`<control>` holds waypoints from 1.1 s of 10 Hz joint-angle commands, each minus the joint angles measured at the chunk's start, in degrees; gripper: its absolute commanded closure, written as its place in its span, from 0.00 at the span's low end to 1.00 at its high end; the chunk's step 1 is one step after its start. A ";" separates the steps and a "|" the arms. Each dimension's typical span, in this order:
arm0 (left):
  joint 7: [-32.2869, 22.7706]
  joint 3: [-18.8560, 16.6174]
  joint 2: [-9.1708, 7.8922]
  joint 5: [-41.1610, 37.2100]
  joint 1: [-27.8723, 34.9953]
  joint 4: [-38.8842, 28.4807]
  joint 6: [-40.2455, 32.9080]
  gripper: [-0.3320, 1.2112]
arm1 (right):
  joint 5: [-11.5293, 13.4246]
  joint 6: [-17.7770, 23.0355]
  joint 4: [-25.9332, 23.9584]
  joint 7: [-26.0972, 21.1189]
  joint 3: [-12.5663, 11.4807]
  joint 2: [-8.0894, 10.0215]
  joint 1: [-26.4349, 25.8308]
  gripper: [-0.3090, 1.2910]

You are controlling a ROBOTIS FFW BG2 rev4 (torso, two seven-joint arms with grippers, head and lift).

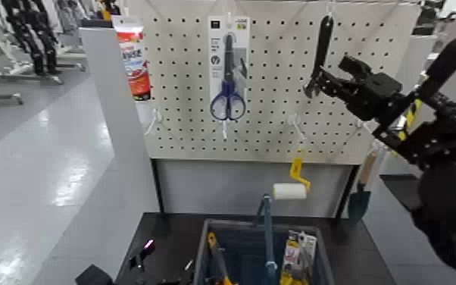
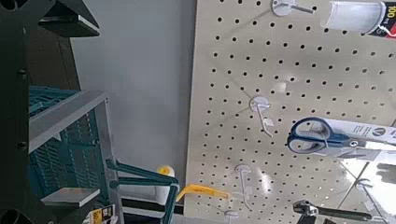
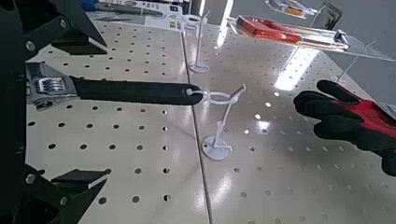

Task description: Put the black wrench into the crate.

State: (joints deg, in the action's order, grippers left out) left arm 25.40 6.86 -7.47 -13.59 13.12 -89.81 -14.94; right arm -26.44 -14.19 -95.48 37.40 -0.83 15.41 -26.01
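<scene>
The black wrench [image 1: 323, 42] hangs upright from a hook on the white pegboard [image 1: 276, 114], to the right of the scissors. My right gripper [image 1: 316, 82] reaches in from the right at the wrench's lower, jaw end. In the right wrist view the wrench [image 3: 121, 91] lies between the two dark fingers [image 3: 65, 28]. Gaps show on both sides, so the gripper is open around it. The crate [image 1: 208, 235], dark grey with a blue upright handle [image 1: 267, 227], stands on the table below the pegboard. My left gripper [image 2: 19, 103] is parked low beside the crate [image 2: 56, 140].
Blue-handled scissors [image 1: 229, 83] on a white card hang left of the wrench, and a red-and-white tube [image 1: 134, 61] hangs at the board's left edge. A paint roller [image 1: 292, 189] and a trowel [image 1: 360, 198] hang lower down. A red-and-black glove [image 3: 355, 117] hangs nearby. Tools lie in the crate.
</scene>
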 commanded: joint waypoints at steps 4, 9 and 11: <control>0.00 0.17 0.00 0.15 -0.20 -0.02 -0.09 0.28 | -0.02 -5.24 2.58 6.28 0.21 0.14 -3.87 0.88; -0.18 -0.01 0.00 0.41 -0.29 -0.02 -0.09 0.28 | 1.04 -5.15 2.32 5.84 0.04 -0.03 -3.87 0.89; -0.18 -0.01 0.00 0.41 -0.29 -0.02 -0.09 0.28 | 1.30 -5.06 2.23 5.93 0.21 0.05 -3.96 0.89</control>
State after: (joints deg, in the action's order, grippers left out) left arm 25.22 6.85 -7.47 -13.18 12.83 -89.82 -15.05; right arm -25.14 -19.25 -93.21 43.33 -0.67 15.46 -29.90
